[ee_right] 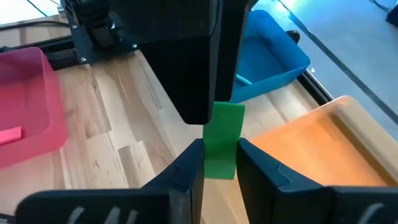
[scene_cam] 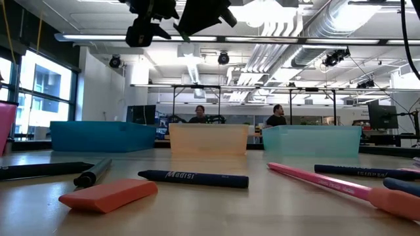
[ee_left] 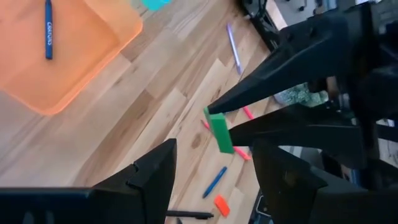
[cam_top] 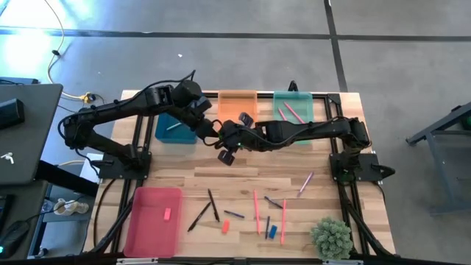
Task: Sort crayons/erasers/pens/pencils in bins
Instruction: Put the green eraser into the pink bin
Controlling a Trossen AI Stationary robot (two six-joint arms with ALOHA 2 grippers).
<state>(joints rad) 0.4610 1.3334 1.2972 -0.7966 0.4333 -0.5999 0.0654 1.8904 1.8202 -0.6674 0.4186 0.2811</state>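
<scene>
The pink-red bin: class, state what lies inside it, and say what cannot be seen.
Inside the pink-red bin, the high view shows one pink eraser on its floor, nothing else. The right wrist view catches that eraser at the picture's edge; the rest of the bin is cut off there.

Right gripper (ee_right: 219,163) fingers clamped; left gripper (ee_left: 214,180) fingers spread.

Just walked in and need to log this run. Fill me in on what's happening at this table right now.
Two arms are sorting stationery into bins. They meet in mid-air above the table near the orange bin. The right pincer is shut on a green eraser, and the left pincer hangs open close beside it, so this looks like a handover. A pink eraser lies in the pink-red bin. Pens, pink sticks and an orange eraser lie unsorted on the table.
</scene>
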